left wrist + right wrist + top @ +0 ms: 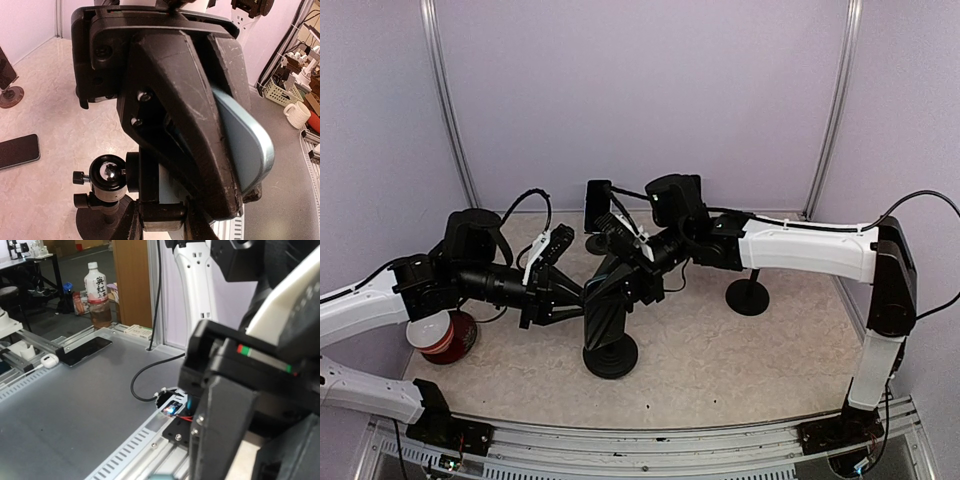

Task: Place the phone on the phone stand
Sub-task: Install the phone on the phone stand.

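Note:
The black phone stand [605,315] rises from a round base [610,357] at the table's middle. In the left wrist view my right gripper [170,100] fills much of the frame, and the phone [245,145], pale blue-grey, lies tilted between its fingers. My left gripper [565,293] is shut on the cradle's bottom foot [162,220], one finger on each side. My right gripper [638,262] is at the cradle's top end. Its fingers are out of the right wrist view. There a pale teal sliver of the phone [175,477] shows at the bottom edge beside my left gripper.
A second dark phone [17,150] lies flat on the table to the left. Another stand [597,215] holding a device is at the back. A bare round stand [748,295] is on the right and a red cup [445,338] on the left.

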`<move>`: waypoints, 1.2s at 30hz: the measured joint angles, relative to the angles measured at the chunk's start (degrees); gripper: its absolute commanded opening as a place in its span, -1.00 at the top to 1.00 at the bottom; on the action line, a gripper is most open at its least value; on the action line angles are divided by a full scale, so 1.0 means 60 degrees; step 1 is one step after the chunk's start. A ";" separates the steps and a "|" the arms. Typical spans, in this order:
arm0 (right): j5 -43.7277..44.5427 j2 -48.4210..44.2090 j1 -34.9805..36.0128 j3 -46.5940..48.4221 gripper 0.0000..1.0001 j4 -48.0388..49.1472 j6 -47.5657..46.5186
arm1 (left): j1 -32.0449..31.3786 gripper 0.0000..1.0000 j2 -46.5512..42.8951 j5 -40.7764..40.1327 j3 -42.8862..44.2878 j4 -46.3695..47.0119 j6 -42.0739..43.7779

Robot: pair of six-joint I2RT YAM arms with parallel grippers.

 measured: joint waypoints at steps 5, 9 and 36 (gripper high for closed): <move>-0.0073 0.0153 0.0004 0.0182 1.00 -0.0277 -0.0229 | 0.0000 1.00 -0.0076 -0.0106 -0.0095 -0.0011 -0.0007; -0.0087 0.0233 0.0004 0.0291 1.00 -0.0535 -0.0390 | 0.0000 1.00 -0.0098 -0.0127 -0.0142 -0.0040 -0.0018; 0.0572 0.0892 -0.0120 0.1235 1.00 -0.1730 0.0459 | 0.0069 1.00 -0.0936 -0.0678 -0.0393 -0.0929 -0.0299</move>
